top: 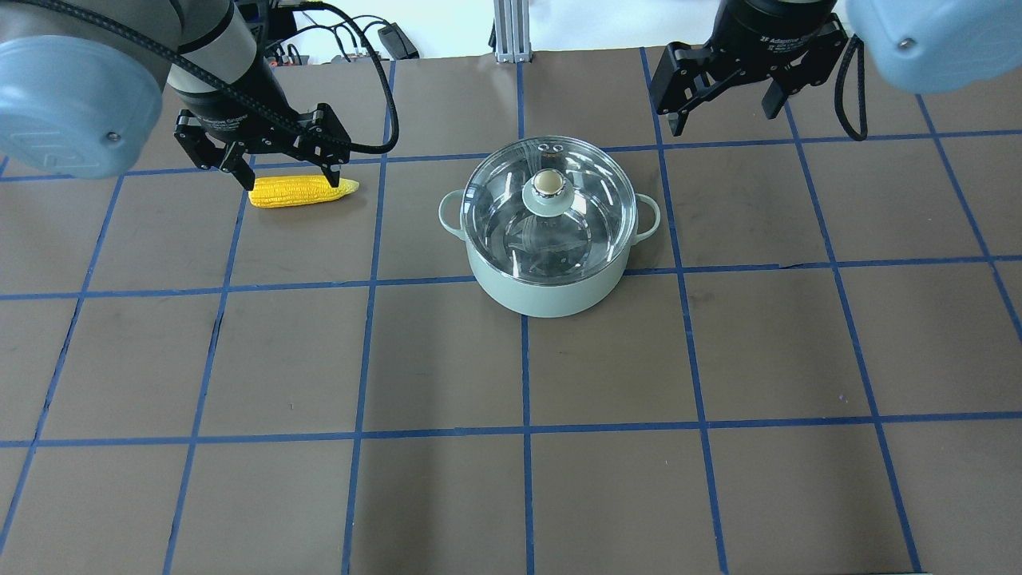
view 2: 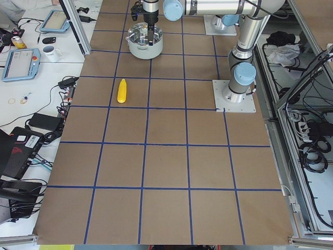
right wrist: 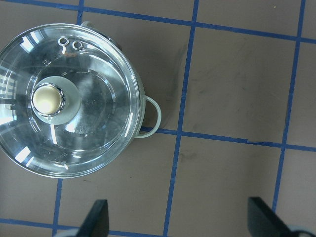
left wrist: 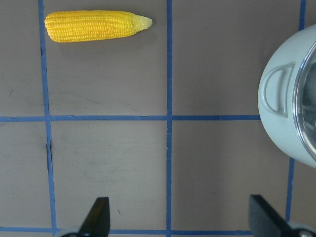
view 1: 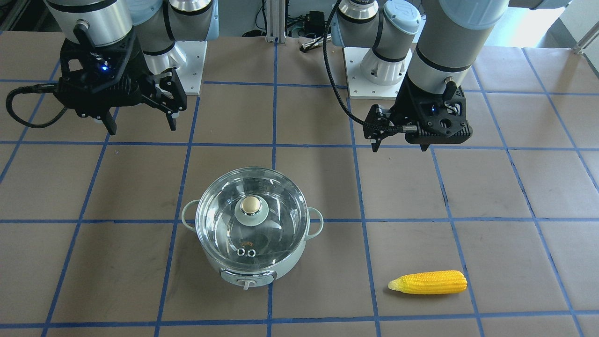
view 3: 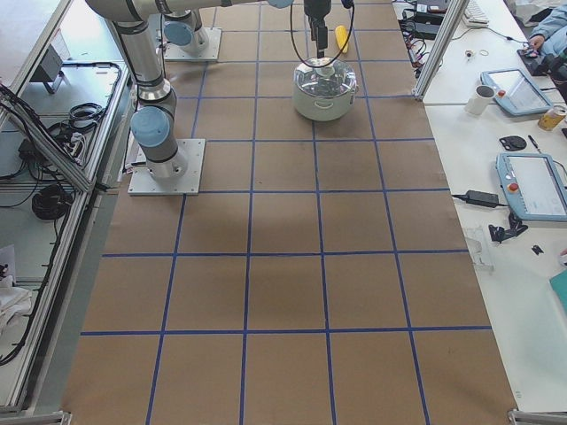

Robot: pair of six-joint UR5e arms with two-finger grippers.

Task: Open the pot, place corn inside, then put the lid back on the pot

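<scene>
the bench [top: 447,359] is covered in brown paper, marked into squares by blue tape. a pale green pot [top: 551,291] stands across a tape line. a yellow corn cob [top: 295,192] lies flat, well apart on the robot's left, tip toward the pot. two white base plates [view 1: 358,86] sit at the robot's edge.

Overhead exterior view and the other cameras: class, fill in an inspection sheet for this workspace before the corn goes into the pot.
Surface: brown table marked with a blue tape grid.
Job's things: pot upright with the lid seated on it; corn lying on the table apart from the pot, on the left arm's side.
Clutter: nothing seen on the table.
Grippers: left gripper open and empty above the table; right gripper the same.
Cables: black cable hangs by the left arm; cable loop at the right wrist.
Surroundings: side bench with mug, handheld screen and loose leads.
</scene>
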